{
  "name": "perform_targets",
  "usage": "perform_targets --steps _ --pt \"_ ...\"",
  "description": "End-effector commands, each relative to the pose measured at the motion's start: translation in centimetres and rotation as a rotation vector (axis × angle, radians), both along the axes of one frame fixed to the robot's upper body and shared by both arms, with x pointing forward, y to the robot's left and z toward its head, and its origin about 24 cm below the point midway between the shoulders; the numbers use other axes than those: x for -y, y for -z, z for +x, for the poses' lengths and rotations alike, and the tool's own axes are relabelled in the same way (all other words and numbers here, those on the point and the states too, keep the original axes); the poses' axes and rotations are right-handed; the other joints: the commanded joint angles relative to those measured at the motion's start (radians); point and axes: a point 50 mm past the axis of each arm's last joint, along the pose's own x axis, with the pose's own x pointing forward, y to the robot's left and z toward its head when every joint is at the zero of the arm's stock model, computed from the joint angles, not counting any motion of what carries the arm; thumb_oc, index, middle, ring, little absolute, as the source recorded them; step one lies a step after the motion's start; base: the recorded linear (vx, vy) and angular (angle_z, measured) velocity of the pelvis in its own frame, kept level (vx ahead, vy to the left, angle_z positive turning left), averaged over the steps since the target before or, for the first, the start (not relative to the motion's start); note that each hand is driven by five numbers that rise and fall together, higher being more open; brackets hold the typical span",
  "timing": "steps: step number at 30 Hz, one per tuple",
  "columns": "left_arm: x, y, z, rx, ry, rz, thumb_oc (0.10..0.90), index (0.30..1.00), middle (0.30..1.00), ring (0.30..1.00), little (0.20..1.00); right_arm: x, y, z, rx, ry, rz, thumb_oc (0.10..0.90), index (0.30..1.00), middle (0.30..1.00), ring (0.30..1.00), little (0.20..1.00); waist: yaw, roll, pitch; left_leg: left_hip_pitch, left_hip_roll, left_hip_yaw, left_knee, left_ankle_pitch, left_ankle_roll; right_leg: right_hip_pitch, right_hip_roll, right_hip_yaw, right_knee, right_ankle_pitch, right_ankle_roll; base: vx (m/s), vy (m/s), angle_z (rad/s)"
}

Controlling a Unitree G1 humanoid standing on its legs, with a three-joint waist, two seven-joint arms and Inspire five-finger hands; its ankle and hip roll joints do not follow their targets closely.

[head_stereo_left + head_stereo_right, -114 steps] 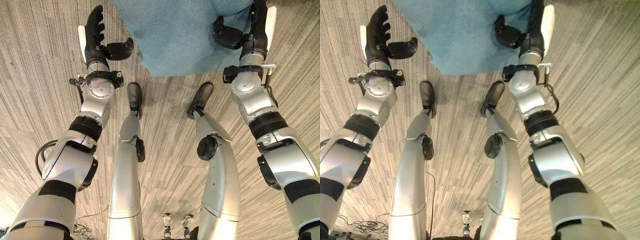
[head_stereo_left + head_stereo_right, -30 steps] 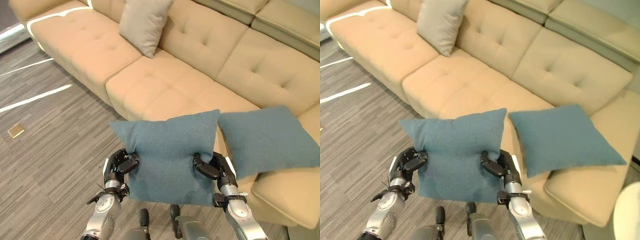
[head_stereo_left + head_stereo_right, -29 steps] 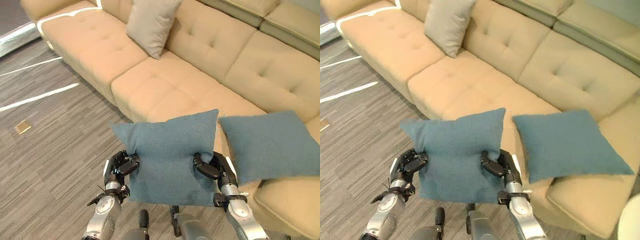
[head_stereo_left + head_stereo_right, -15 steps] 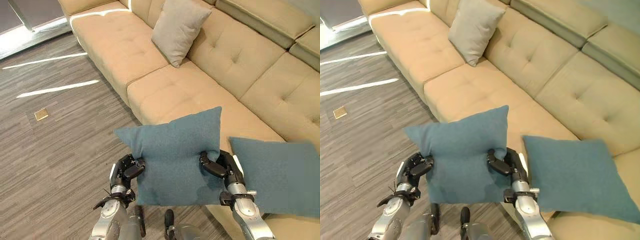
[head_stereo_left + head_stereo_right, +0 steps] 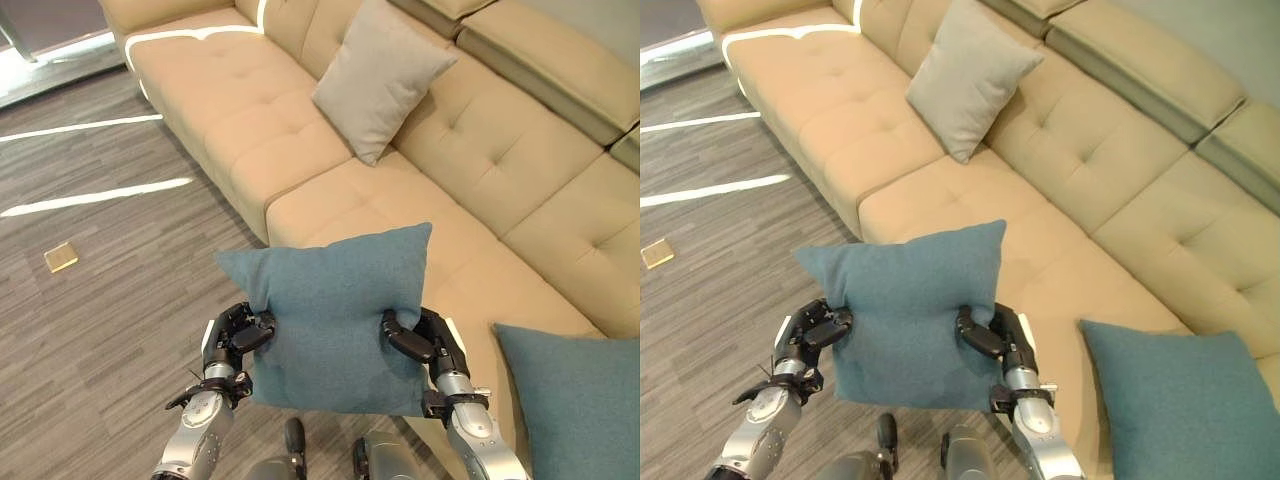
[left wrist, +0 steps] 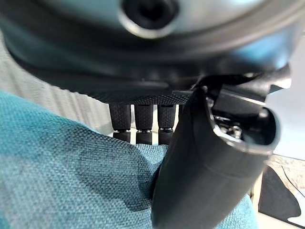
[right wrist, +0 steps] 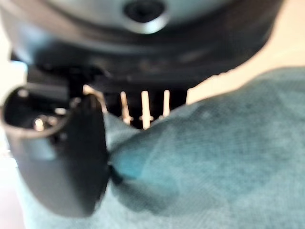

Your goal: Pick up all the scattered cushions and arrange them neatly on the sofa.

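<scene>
Between both hands, the square teal fabric cushion point(image 5: 335, 315) is hanging over the beige tufted sofa's point(image 5: 350, 190) front edge. Left hand point(image 5: 237, 335) and right hand point(image 5: 418, 340) are pinching its sides. View is panning toward the grey cushion point(image 5: 380, 75); placement spot nearing.

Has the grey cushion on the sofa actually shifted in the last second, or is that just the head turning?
No. The grey cushion leans at the same sofa seat seam; the whole view shifted, so the camera moved.
</scene>
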Motion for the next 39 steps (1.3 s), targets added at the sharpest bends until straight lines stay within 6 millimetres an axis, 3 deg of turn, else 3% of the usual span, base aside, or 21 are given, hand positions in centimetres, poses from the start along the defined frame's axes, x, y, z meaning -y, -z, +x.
perform_targets --steps 1,3,5,9,10,11,13,15,16,19,21,22,25,32,34,35,36,37,39 --pt "5.4 -4.4 1.2 0.280 0.246 -0.085 0.400 0.300 0.300 0.300 0.300 -1.7 -7.2 2.8 0.400 -0.076 0.103 0.400 0.300 0.300 0.300 0.300 -0.026 -0.021 -0.088 -0.044 0.043 -0.012 0.095 -0.138 -0.074 0.070 0.009 -0.084 -0.278 0.225 0.042 0.24 -0.046 -0.23" --pt "5.3 -4.4 1.2 0.287 0.249 -0.096 0.400 0.300 0.300 0.300 0.300 -1.5 -7.1 2.8 0.395 -0.075 0.104 0.400 0.300 0.300 0.300 0.300 -0.027 -0.038 -0.095 -0.017 0.025 -0.001 0.110 -0.171 -0.082 0.096 0.001 -0.140 -0.380 0.248 0.049 0.26 -0.059 0.02" --pt "5.6 -4.1 0.8 0.278 0.259 -0.100 0.400 0.300 0.300 0.300 0.300 -1.2 -6.8 2.5 0.386 -0.069 0.095 0.400 0.300 0.300 0.300 0.300 -0.030 -0.038 -0.107 0.013 0.017 0.006 0.131 -0.202 -0.091 0.141 0.024 -0.107 -0.401 0.252 0.036 0.28 -0.058 0.03" --pt "5.9 -3.9 0.6 0.275 0.267 -0.116 0.400 0.300 0.300 0.300 0.300 -0.7 -6.7 2.2 0.384 -0.054 0.088 0.400 0.300 0.300 0.300 0.300 -0.041 -0.041 -0.132 0.007 0.029 0.025 0.218 -0.228 -0.124 0.199 0.027 -0.113 -0.450 0.249 0.019 0.15 -0.058 0.05" --pt "5.9 -3.9 0.6 0.275 0.271 -0.116 0.400 0.300 0.300 0.300 0.300 -0.5 -6.7 2.1 0.383 -0.050 0.085 0.400 0.300 0.300 0.300 0.300 -0.043 -0.041 -0.135 -0.008 0.042 0.032 0.285 -0.216 -0.143 0.218 0.030 -0.111 -0.460 0.246 0.013 0.23 -0.165 -0.14" --pt "6.1 -4.0 0.5 0.280 0.278 -0.120 0.400 0.300 0.300 0.300 0.300 0.2 -6.6 1.9 0.377 -0.037 0.073 0.400 0.300 0.300 0.300 0.300 -0.032 -0.040 -0.120 -0.106 0.092 0.027 0.559 -0.147 -0.197 0.281 0.053 -0.093 -0.476 0.220 -0.029 0.17 -0.144 -0.12" --pt "6.2 -3.9 0.4 0.275 0.276 -0.126 0.400 0.300 0.300 0.300 0.300 0.3 -6.6 1.9 0.372 -0.036 0.076 0.400 0.300 0.300 0.300 0.300 -0.029 -0.041 -0.115 -0.131 0.100 0.021 0.570 -0.152 -0.189 0.287 0.058 -0.083 -0.474 0.212 -0.035 0.11 -0.038 -0.58" --pt "6.0 -3.8 0.3 0.267 0.274 -0.111 0.400 0.300 0.300 0.300 0.300 0.4 -6.3 1.8 0.360 -0.034 0.073 0.400 0.300 0.300 0.300 0.300 -0.014 -0.052 -0.114 -0.163 0.087 -0.046 0.432 -0.197 -0.154 0.312 0.060 -0.022 -0.486 0.201 -0.026 0.18 0.083 -0.60" --pt "6.0 -3.8 0.3 0.271 0.271 -0.114 0.400 0.300 0.300 0.300 0.300 0.4 -6.2 1.9 0.351 -0.028 0.072 0.400 0.300 0.300 0.300 0.300 0.003 -0.048 -0.106 -0.185 0.069 -0.121 0.306 -0.143 -0.160 0.328 0.073 0.011 -0.497 0.200 -0.026 0.16 0.091 -0.68" --pt "5.9 -4.6 0.7 0.308 0.258 -0.117 0.400 0.300 0.300 0.300 0.300 0.4 -6.2 2.2 0.356 -0.021 0.061 0.400 0.300 0.300 0.300 0.300 0.034 -0.039 -0.090 -0.216 0.016 -0.273 0.199 -0.071 -0.172 0.338 0.101 0.073 -0.514 0.203 -0.026 0.08 0.043 -1.17" --pt "5.8 -4.8 0.9 0.320 0.256 -0.111 0.400 0.300 0.300 0.300 0.300 0.3 -6.3 2.4 0.362 -0.020 0.058 0.400 0.300 0.300 0.300 0.300 0.041 -0.037 -0.084 -0.225 0.000 -0.303 0.196 -0.062 -0.170 0.342 0.108 0.095 -0.517 0.205 -0.027 0.06 0.059 -0.86" --pt "5.8 -4.8 0.8 0.325 0.264 -0.109 0.400 0.300 0.300 0.300 0.300 0.3 -6.3 2.4 0.361 -0.026 0.052 0.400 0.300 0.300 0.300 0.300 0.040 -0.019 -0.098 -0.178 0.010 -0.323 0.124 -0.055 -0.164 0.344 0.120 0.120 -0.520 0.199 -0.020 0.12 0.162 -0.91" --pt "5.8 -4.7 0.7 0.321 0.271 -0.101 0.400 0.300 0.300 0.300 0.300 0.4 -6.1 2.3 0.354 -0.024 0.052 0.400 0.300 0.300 0.300 0.300 0.038 -0.016 -0.111 -0.160 0.010 -0.312 0.116 -0.051 -0.159 0.344 0.111 0.143 -0.514 0.196 -0.014 0.09 0.134 -0.69" --pt "4.9 -5.2 0.9 0.338 0.260 -0.072 0.400 0.300 0.300 0.300 0.300 -0.3 -6.5 2.5 0.367 -0.042 0.055 0.400 0.300 0.300 0.300 0.300 0.035 -0.012 -0.130 -0.108 0.029 -0.181 0.075 -0.070 -0.117 0.284 0.082 0.224 -0.444 0.199 0.036 0.07 0.180 -0.67" --pt "4.5 -5.5 1.0 0.352 0.246 -0.055 0.400 0.300 0.300 0.300 0.300 -0.7 -7.0 2.9 0.391 -0.045 0.050 0.400 0.300 0.300 0.300 0.300 0.041 -0.014 -0.124 -0.106 0.036 -0.147 0.069 -0.073 -0.108 0.250 0.077 0.220 -0.409 0.207 0.056 -0.03 0.079 -0.95" --pt "4.1 -5.8 1.2 0.363 0.225 -0.040 0.400 0.300 0.300 0.300 0.300 -1.1 -7.2 3.2 0.406 -0.049 0.050 0.400 0.300 0.300 0.300 0.300 0.056 -0.013 -0.115 -0.104 0.043 -0.119 0.069 -0.079 -0.106 0.223 0.060 0.177 -0.391 0.214 0.067 -0.06 0.000 -0.75" --pt "3.4 -6.3 1.5 0.390 0.189 -0.030 0.400 0.300 0.300 0.300 0.300 -1.4 -7.6 3.6 0.424 -0.046 0.041 0.400 0.300 0.300 0.300 0.300 0.081 -0.002 -0.108 -0.095 0.065 -0.080 0.057 -0.082 -0.110 0.201 -0.017 0.001 -0.384 0.228 0.074 -0.05 -0.010 -1.15" --pt "3.3 -6.5 1.6 0.398 0.186 -0.024 0.400 0.300 0.300 0.300 0.300 -1.4 -7.6 3.7 0.427 -0.042 0.033 0.400 0.300 0.300 0.300 0.300 0.084 0.001 -0.114 -0.093 0.070 -0.067 0.047 -0.079 -0.111 0.205 -0.041 -0.054 -0.401 0.233 0.071 -0.01 -0.035 -1.40" --pt "3.2 -6.6 1.6 0.404 0.182 -0.016 0.400 0.300 0.300 0.300 0.300 -1.4 -7.7 3.6 0.430 -0.040 0.026 0.400 0.300 0.300 0.300 0.300 0.079 0.002 -0.117 -0.080 0.067 -0.063 0.032 -0.079 -0.110 0.220 -0.049 -0.076 -0.424 0.235 0.069 0.06 0.000 -0.82"
